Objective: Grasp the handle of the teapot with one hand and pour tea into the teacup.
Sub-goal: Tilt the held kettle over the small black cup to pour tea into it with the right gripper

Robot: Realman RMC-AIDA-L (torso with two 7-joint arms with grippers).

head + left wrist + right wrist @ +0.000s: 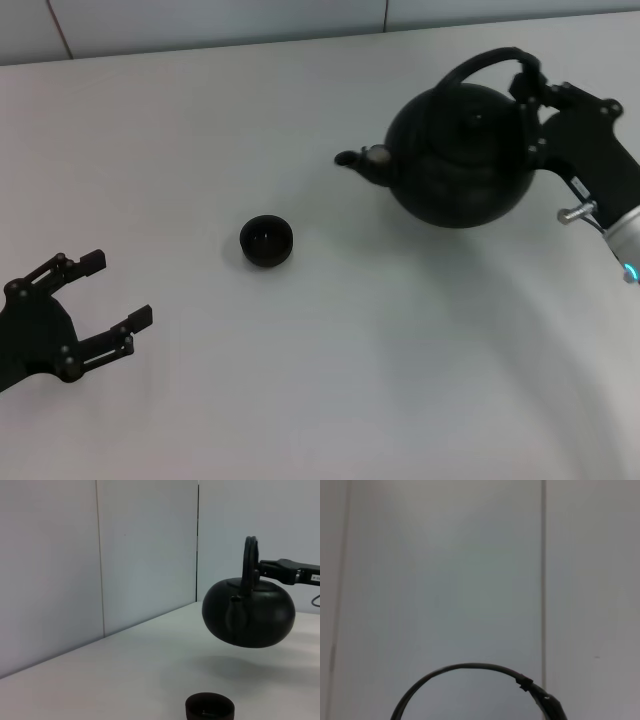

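The round black teapot (462, 152) hangs above the white table at the right, spout pointing left toward the teacup; the left wrist view shows the teapot (248, 611) lifted with its shadow below. My right gripper (527, 90) is shut on the arched handle (478, 64), and the handle's hoop (465, 669) shows in the right wrist view. The tiny black teacup (267, 241) stands upright on the table left of the spout, also seen as the teacup (209, 707) in the left wrist view. My left gripper (112, 293) rests open at the near left, holding nothing.
The white table (330, 380) runs back to a pale panelled wall (200, 20). Nothing else stands on the table besides the cup.
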